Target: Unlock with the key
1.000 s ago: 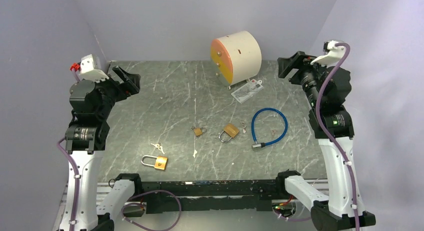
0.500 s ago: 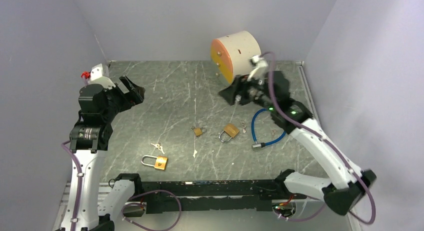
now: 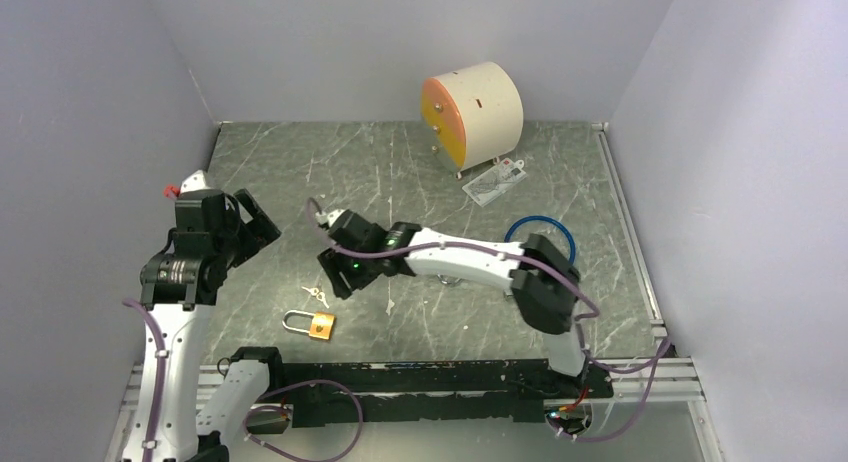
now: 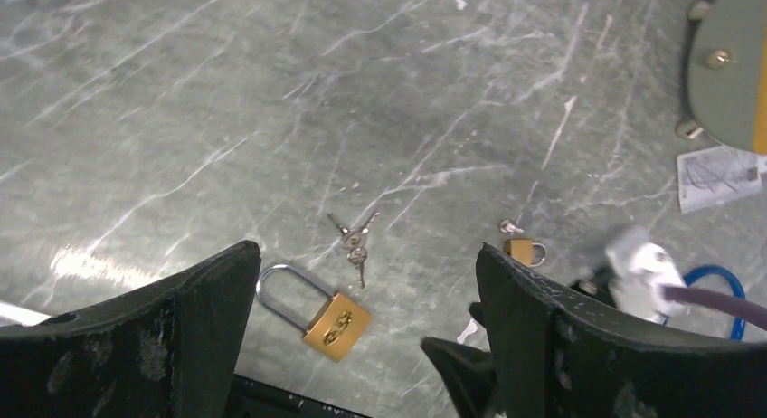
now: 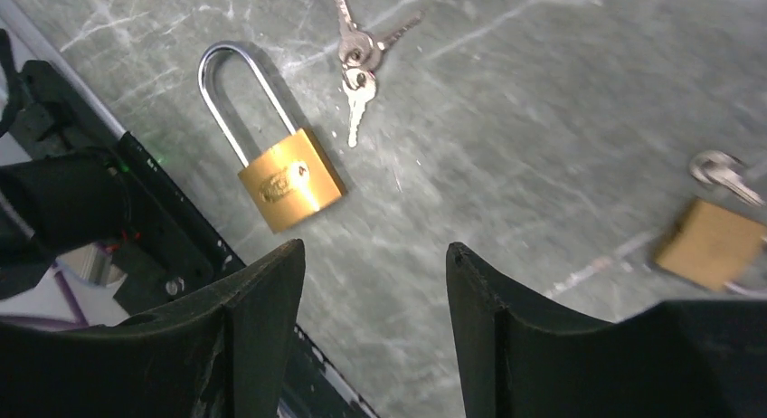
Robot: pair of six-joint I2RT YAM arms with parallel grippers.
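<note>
near edge: brass padlock (image 5: 291,192) flat on table (image 5: 543,119), untouched | just beyond: key bunch (image 5: 357,61) beside its shackle | right end effector (image 5: 371,255) over both, fingers apart, empty, probably lining up on keys | left end effector (image 3: 258,220) wide, empty, aimed there, likely to steady the padlock

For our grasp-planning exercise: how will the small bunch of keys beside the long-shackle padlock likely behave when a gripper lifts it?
The keys lie flat and thin on the table, so edges are probably hard to pinch. Joined at one end, they would likely dangle loosely. Shiny metal suggests some slipperiness.
</note>
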